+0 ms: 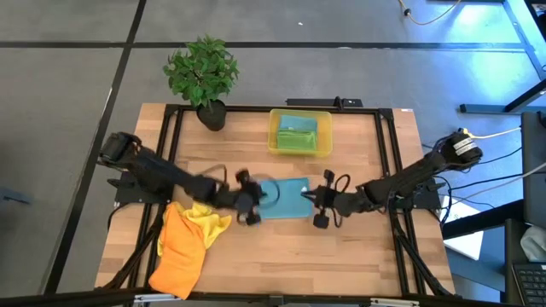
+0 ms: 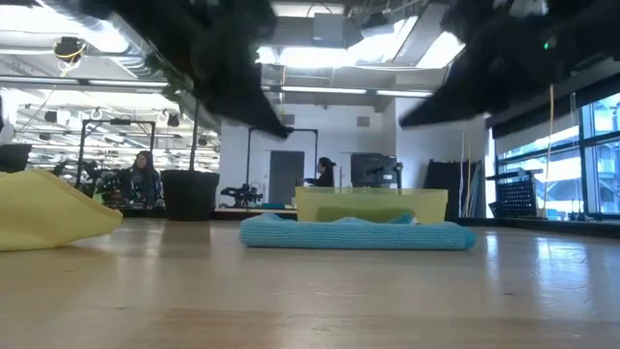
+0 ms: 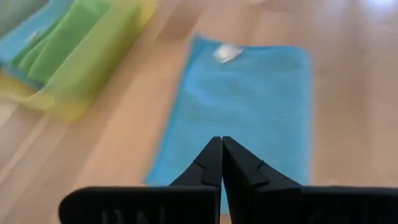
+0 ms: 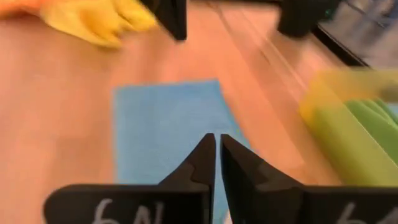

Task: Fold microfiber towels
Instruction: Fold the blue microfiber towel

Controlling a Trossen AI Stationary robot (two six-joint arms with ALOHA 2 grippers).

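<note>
Lying flat near the middle of the table (image 1: 358, 256), the teal-blue towel (image 1: 284, 199) is folded into a neat rectangle, and from table height it reads as a low, even slab on the wood. The left gripper (image 1: 247, 205) hangs over its left end with its fingers (image 3: 211, 168) pressed together on nothing. The right gripper (image 1: 322, 203) is at the towel's right end, its fingers (image 4: 205, 163) clenched too, tips meeting with no cloth between them. Both arms reach in from opposite sides of the table toward the centre.

Just to the left, on the near-left part of the table, a yellow towel (image 1: 207, 223) sits crumpled, partly underneath an orange towel (image 1: 179, 254) that stretches down toward the near edge.

Farther back, beyond the teal-blue towel, the yellow bin (image 1: 300, 132) holds a green towel (image 1: 296, 136) with a bit of teal-blue cloth at the far side of the bin. A potted plant (image 1: 203, 77) stands at the far-left corner of the table.

Past the table, in the room behind, two people (image 2: 143, 179) can be made out among desks and equipment.
</note>
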